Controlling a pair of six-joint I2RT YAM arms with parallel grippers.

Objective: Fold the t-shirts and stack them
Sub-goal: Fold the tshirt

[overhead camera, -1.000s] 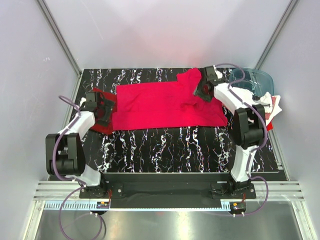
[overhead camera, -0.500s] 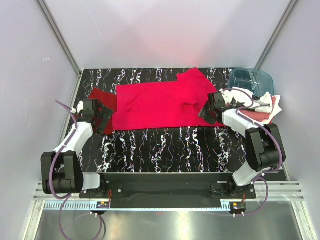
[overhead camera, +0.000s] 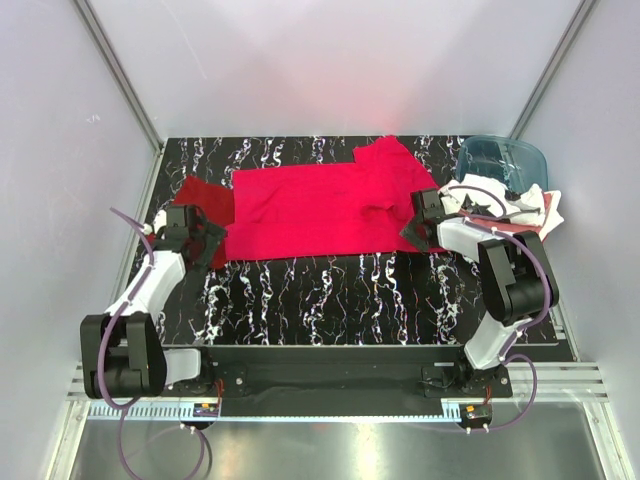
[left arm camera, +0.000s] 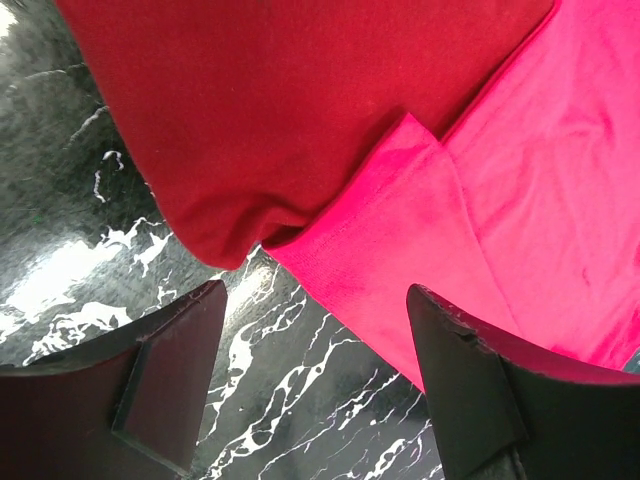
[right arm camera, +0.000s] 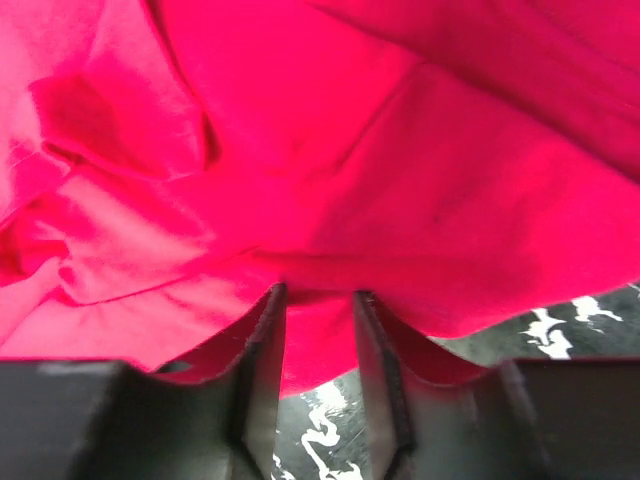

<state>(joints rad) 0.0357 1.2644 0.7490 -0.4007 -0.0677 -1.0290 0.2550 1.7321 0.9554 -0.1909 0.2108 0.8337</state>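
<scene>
The right gripper (right arm camera: 315, 300) had its jaws close together with the near edge of the bright crimson cloth t-shirt (overhead camera: 320, 210) between them, still closing and not yet gripping. The left gripper (left arm camera: 315, 330) stood wide and empty over that shirt's near-left corner, where it met the darker red cloth t-shirt (left arm camera: 250, 100). Both placements suited lifting the near edge for a fold. The crimson shirt lay flat on the black marbled table (overhead camera: 330, 300), towards its far side, with its long axis left to right and its sleeve end apparently to the right.

No text, label, brand, number or sign can be read in any view. The dark marks on the white cloth (overhead camera: 492, 194) at the right of the top view are too small to make out. The ticked strip (overhead camera: 330, 409) along the lower edge shows no legible figures.
</scene>
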